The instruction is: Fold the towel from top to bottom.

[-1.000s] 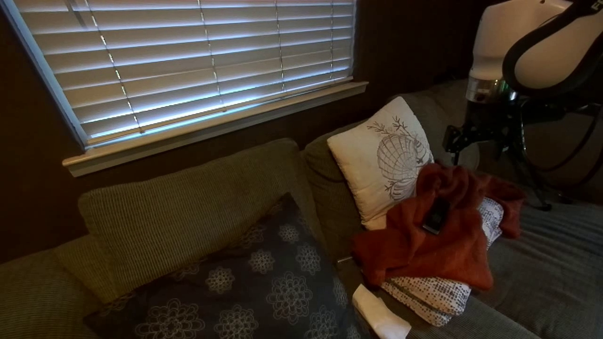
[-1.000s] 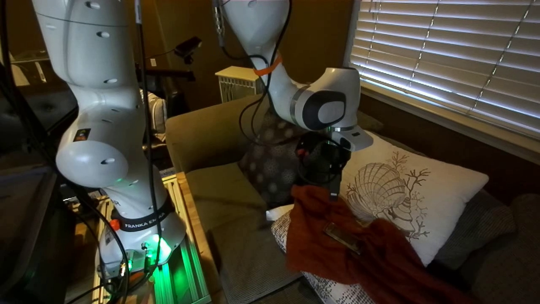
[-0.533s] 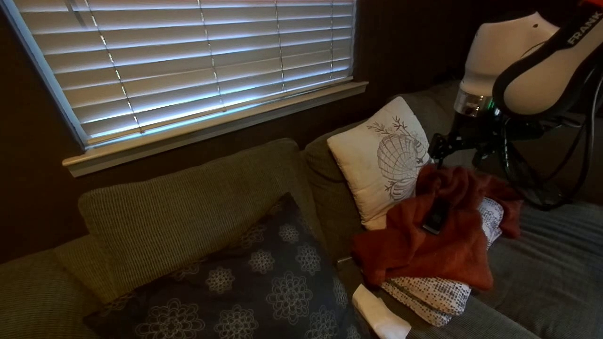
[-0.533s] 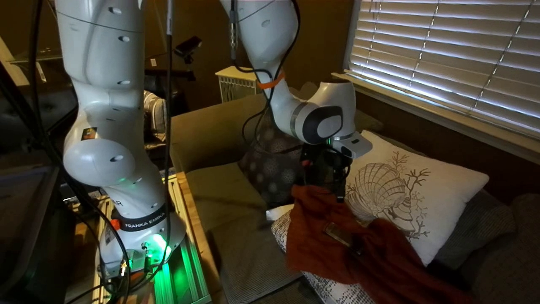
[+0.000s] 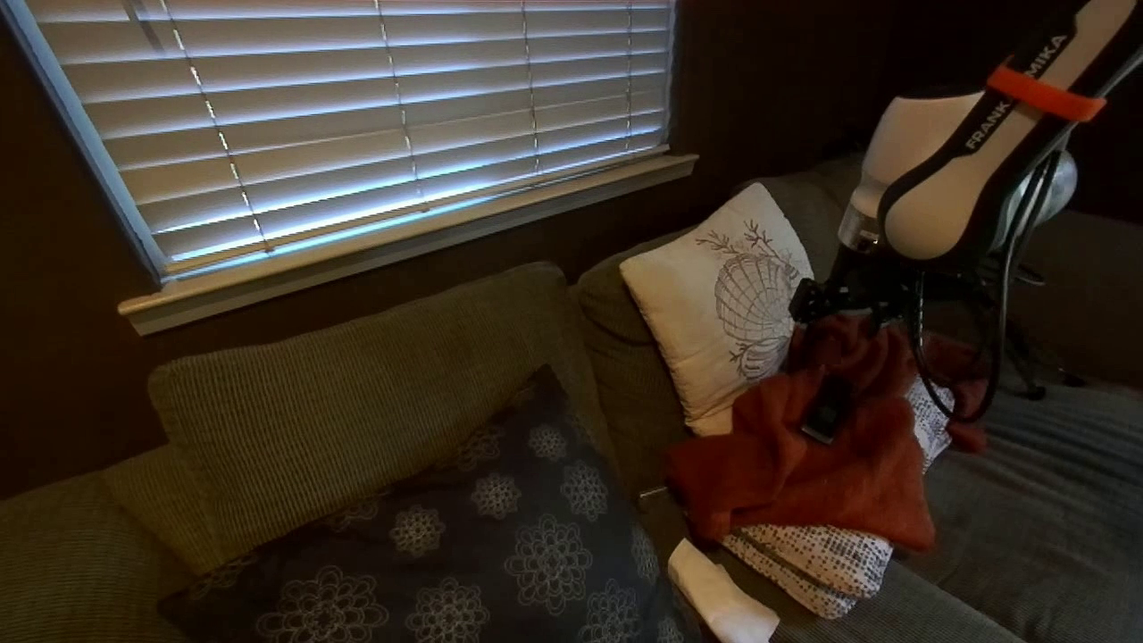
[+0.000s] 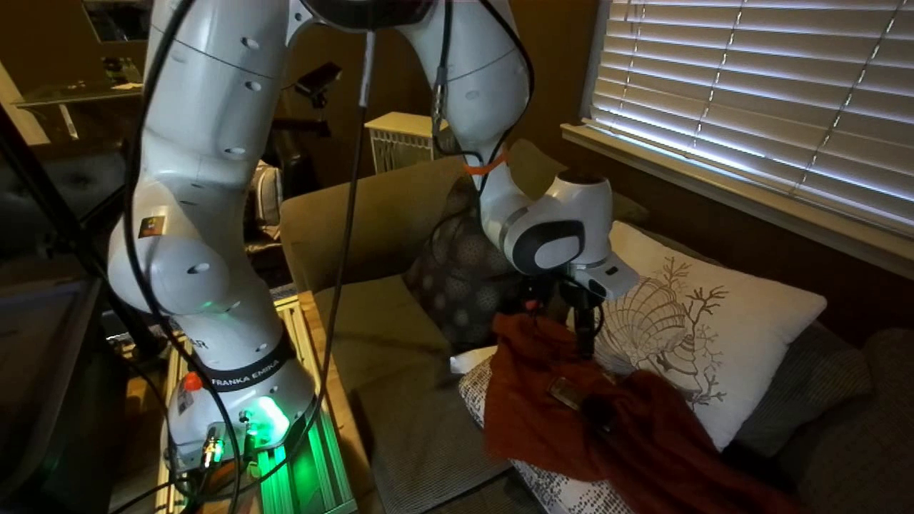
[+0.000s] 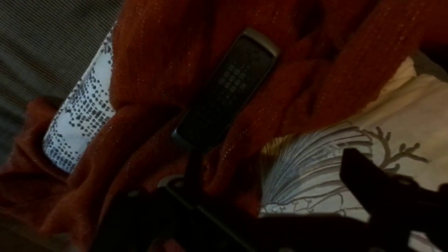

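Observation:
The towel is a rumpled rust-red cloth, shown in both exterior views and across the wrist view. It lies draped over a white dark-speckled cushion and touches the white shell-print pillow. A dark phone-like object lies on the towel. My gripper is open. In the wrist view one finger is over the towel near the dark object's end, the other over the shell pillow. In an exterior view the gripper is low at the towel's far edge; finger contact with the cloth is unclear.
A dark flower-print pillow and a white folded piece lie on the green-grey couch. The shell pillow leans on the backrest beside the gripper. A window sill runs behind. Cables hang from the arm.
The arm and gripper have come down toward the towel and the shell pillow, moving left in one exterior picture and slightly right in the other. The towel and dark object have not visibly moved.

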Controlling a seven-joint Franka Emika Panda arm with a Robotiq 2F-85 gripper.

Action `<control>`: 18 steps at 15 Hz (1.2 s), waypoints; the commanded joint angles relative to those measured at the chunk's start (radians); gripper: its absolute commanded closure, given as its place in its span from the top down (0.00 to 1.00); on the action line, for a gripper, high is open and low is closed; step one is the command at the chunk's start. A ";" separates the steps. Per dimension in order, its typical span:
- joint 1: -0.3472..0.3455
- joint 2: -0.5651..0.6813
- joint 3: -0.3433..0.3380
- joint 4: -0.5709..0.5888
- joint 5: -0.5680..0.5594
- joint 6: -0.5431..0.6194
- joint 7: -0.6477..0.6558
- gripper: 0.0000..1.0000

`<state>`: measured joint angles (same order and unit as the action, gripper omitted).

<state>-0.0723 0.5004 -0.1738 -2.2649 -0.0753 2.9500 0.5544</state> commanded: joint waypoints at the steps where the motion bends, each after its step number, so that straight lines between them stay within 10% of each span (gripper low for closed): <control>1: -0.019 0.093 0.020 0.111 0.112 -0.042 -0.123 1.00; 18: -0.032 0.354 0.079 0.472 0.202 -0.293 -0.244 1.00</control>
<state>-0.0907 0.8047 -0.1188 -1.8673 0.0839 2.6962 0.3453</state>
